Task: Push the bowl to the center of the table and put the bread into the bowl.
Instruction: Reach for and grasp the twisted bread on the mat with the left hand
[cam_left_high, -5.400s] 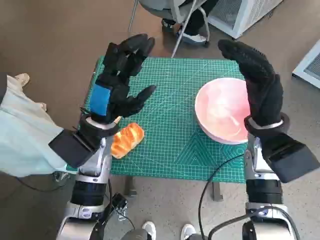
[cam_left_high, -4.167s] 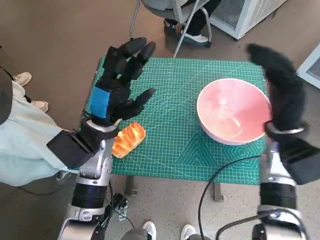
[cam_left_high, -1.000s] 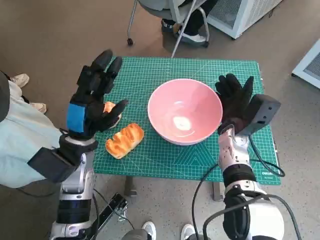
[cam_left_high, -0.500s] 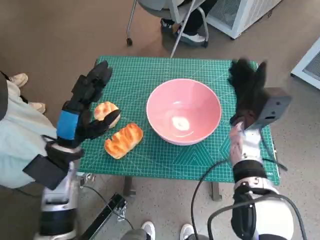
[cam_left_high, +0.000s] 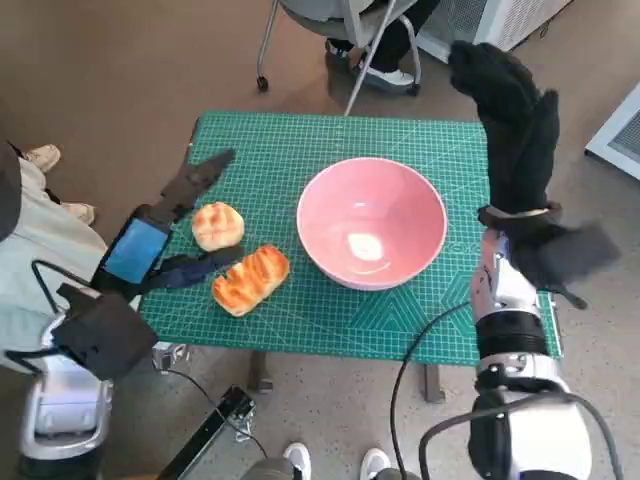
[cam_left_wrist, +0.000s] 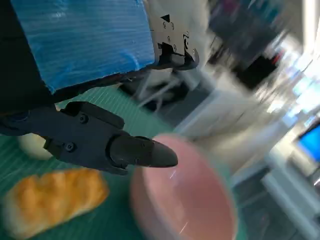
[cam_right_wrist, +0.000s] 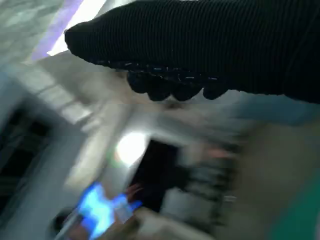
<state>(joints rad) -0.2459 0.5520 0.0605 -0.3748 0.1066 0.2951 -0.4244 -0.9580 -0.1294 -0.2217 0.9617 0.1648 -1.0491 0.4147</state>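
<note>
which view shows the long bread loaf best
The head view: the long bread loaf lies whole and sharp on the green mat, beside the pink bowl. The left wrist view shows it blurred under the left hand. The right wrist view doesn't show it.

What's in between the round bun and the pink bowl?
Nothing, just bare green mat between the round bun and the pink bowl, as the head view shows.

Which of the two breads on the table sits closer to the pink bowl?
The long orange loaf: its end lies near the bowl rim. The round pale bun sits farther out, toward the left hand.
</note>
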